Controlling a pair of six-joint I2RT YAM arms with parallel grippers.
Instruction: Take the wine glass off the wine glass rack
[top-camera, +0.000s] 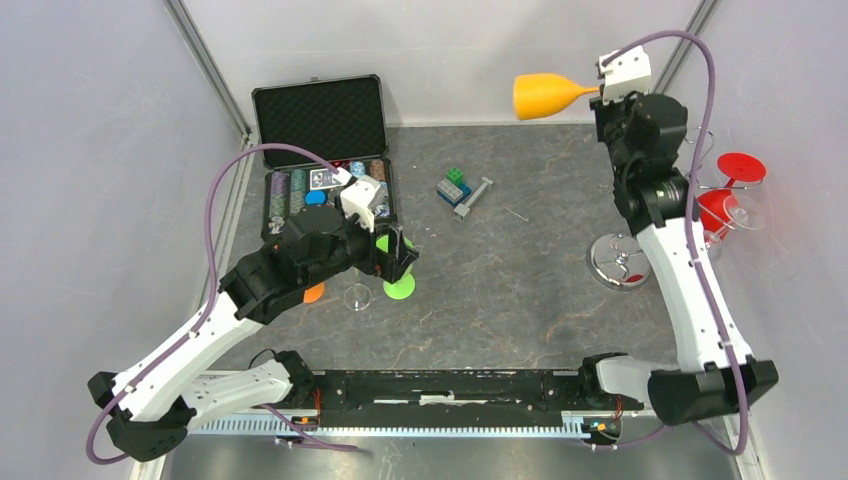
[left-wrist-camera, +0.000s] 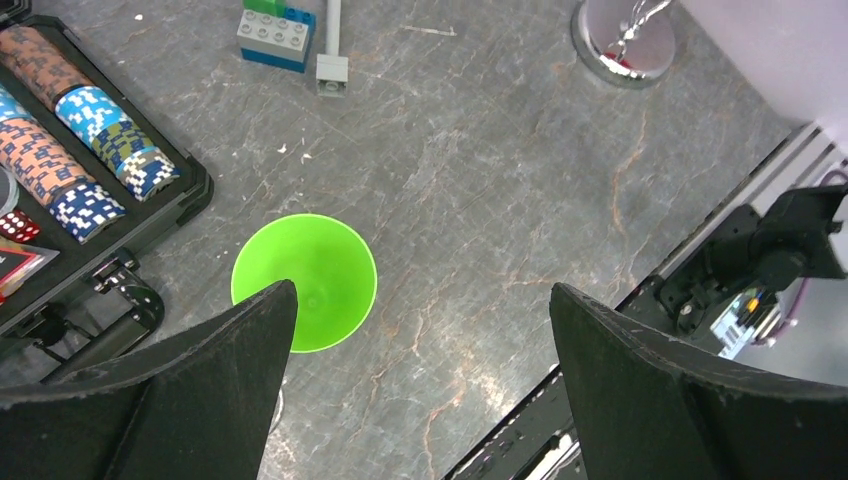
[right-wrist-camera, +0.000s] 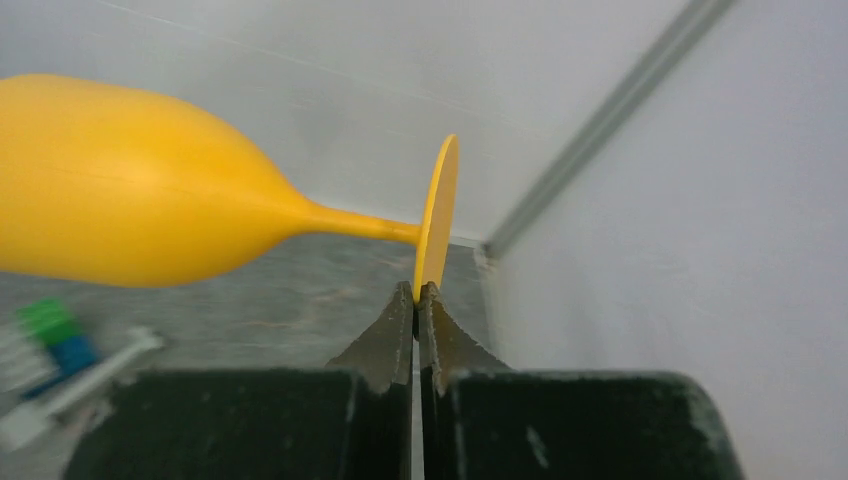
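My right gripper (top-camera: 602, 92) is shut on the flat foot of a yellow wine glass (top-camera: 545, 95) and holds it on its side, high at the back of the table, bowl pointing left. In the right wrist view the fingers (right-wrist-camera: 416, 292) pinch the edge of the foot and the bowl (right-wrist-camera: 130, 215) fills the left. The silver wine glass rack (top-camera: 618, 262) stands at the right, partly behind that arm, with one red glass and a clear one hanging on its far side. My left gripper (left-wrist-camera: 420, 290) is open and empty above a green wine glass (left-wrist-camera: 305, 280).
An open black case of poker chips (top-camera: 320, 120) lies at the back left. Toy bricks (top-camera: 453, 187) and a grey piece (top-camera: 474, 197) lie mid-table. A clear glass (top-camera: 357, 297) and an orange item (top-camera: 313, 292) sit by the left arm. The rack's base also shows in the left wrist view (left-wrist-camera: 625, 35).
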